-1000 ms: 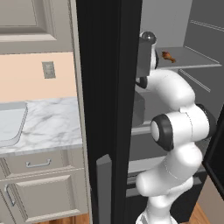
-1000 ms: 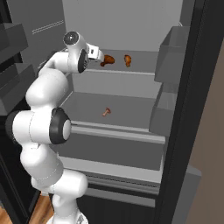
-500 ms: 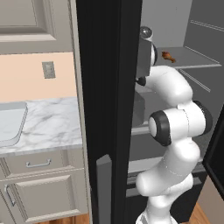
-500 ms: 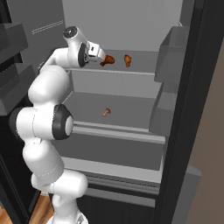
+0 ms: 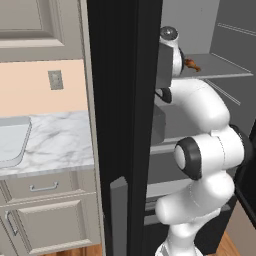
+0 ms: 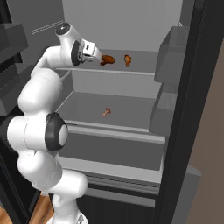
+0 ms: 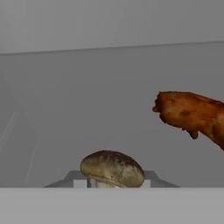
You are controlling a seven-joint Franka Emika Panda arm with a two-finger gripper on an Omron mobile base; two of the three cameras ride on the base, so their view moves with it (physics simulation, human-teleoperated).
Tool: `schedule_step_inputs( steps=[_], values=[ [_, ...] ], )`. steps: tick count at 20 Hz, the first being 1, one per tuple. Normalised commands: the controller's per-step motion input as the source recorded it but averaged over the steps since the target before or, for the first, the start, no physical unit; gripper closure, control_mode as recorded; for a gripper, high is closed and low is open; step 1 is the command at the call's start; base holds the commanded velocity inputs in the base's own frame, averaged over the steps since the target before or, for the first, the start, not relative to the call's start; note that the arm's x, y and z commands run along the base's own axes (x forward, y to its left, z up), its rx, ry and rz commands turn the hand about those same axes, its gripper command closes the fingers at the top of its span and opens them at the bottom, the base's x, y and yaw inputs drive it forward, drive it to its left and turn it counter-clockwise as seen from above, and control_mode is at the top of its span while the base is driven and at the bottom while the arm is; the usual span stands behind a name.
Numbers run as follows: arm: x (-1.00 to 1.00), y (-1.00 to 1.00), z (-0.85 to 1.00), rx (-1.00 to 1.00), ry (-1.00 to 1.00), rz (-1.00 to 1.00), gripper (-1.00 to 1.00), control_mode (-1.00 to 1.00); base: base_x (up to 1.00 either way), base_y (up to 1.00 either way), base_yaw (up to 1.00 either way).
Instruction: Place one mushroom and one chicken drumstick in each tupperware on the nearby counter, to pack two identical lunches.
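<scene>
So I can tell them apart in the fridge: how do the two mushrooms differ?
The mushroom at the gripper sits on the upper shelf beside the drumsticks; the other mushroom lies alone on the lower shelf. The first is between the fingertips; the second is untouched. Both have brown caps.

Brown-capped mushroom (image 7: 112, 169) upright on upper fridge shelf; drumstick (image 7: 192, 114) beside; second mushroom (image 6: 106, 112) lower shelf.
</scene>
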Motion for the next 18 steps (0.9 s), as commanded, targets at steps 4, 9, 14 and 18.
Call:
schedule_step_inputs(
  steps=[4, 9, 14, 18],
  values=[
    [-1.0, -0.54, 0.06, 0.08, -0.2, 0.09, 1.0, -1.0, 0.0, 0.0, 0.0],
    [-0.99, -0.26, 0.0, 0.01, -0.02, 0.1, 1.0, -1.0, 0.0, 0.0, 0.0],
    [-1.0, -0.07, -0.02, 0.0, -0.04, 0.1, 1.0, -1.0, 0.0, 0.0, 0.0],
    [-0.99, 0.0, -0.07, 0.0, -0.07, 0.03, 1.0, -1.0, 0.0, 0.0, 0.0]
  ],
)
